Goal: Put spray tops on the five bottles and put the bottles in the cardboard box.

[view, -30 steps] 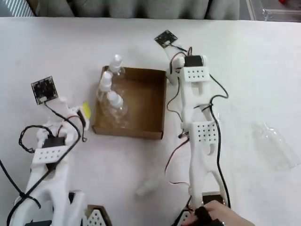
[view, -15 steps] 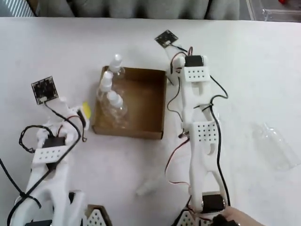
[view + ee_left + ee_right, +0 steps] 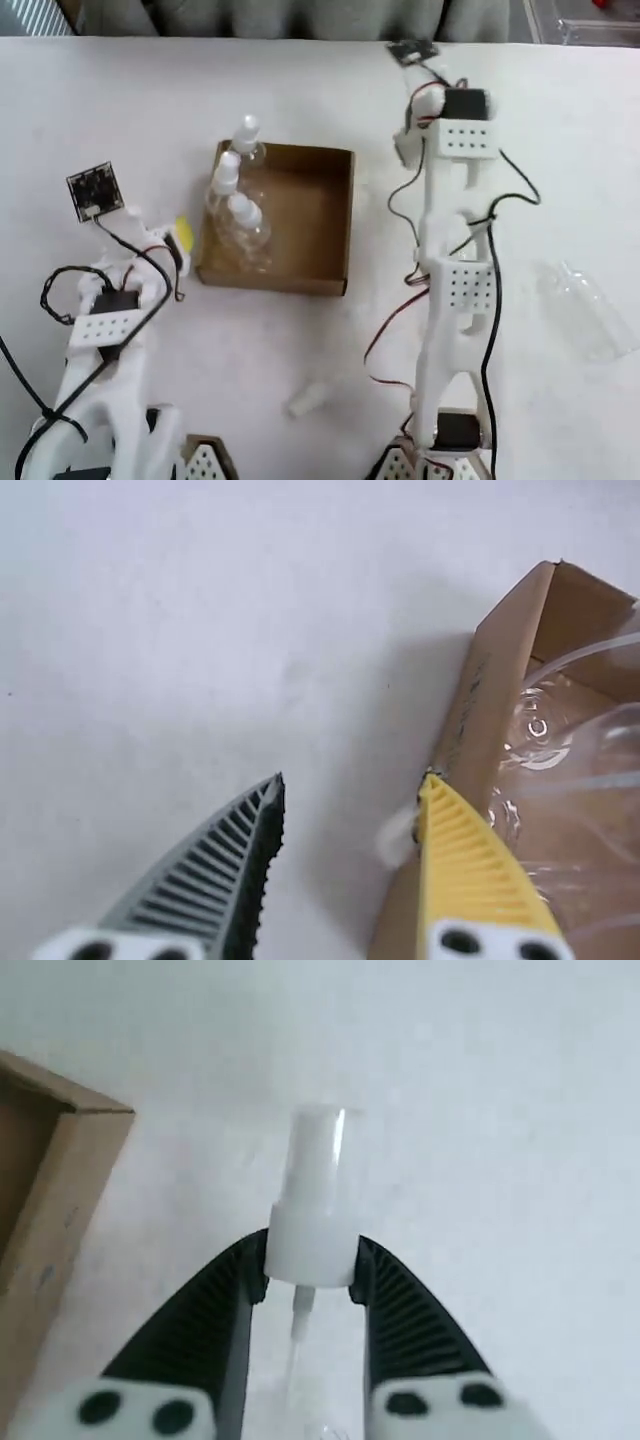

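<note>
The right tool [image 3: 310, 1248] is closed on a white spray top [image 3: 315, 1160], whose thin tube points back between the fingers. It is over the surface [image 3: 120, 90], just beside the cardboard box [image 3: 300, 282] at its far corner on that arm's side. The bare bottle [image 3: 585, 310], which I judge this top is meant for, lies on its side well apart, back toward that arm's base and out to its right, with its long axis slanting. The right arm is the nearer one. The left tool [image 3: 352, 780] stands wide and empty beside the box's opposite wall. Three capped bottles [image 3: 245, 215] sit inside along that wall. No writing can be read.
</note>
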